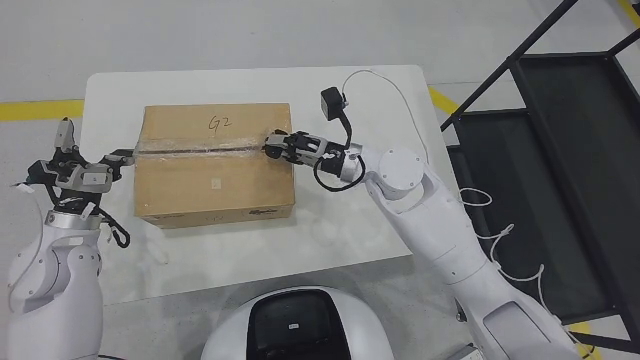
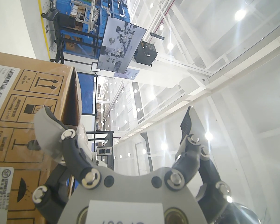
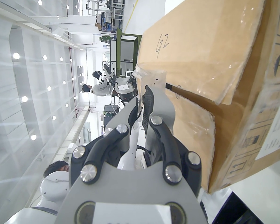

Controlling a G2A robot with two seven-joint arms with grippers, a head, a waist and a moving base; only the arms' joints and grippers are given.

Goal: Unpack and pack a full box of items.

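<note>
Now the left gripper [image 1: 128, 154], jaws wide apart, is at the left end of the box [image 1: 215, 185], which lies closed on the table [image 1: 330, 90]. The right gripper [image 1: 272, 146], jaws together, seems to pinch the tape [image 1: 200, 144] on its top; better to pull it low and slowly, the left steadying the box.

The closed cardboard box [image 1: 215, 175] hides its contents under taped flaps. In the right wrist view the box runs off the picture's edge. There the right gripper [image 3: 141, 95] meets crumpled tape [image 3: 140, 73] at the seam, and whether its drawn-together fingers [image 3: 154, 103] pinch the tape cannot be told. In the left wrist view the box is also cut off, and contact with the left gripper [image 2: 116, 115] is unclear.
</note>
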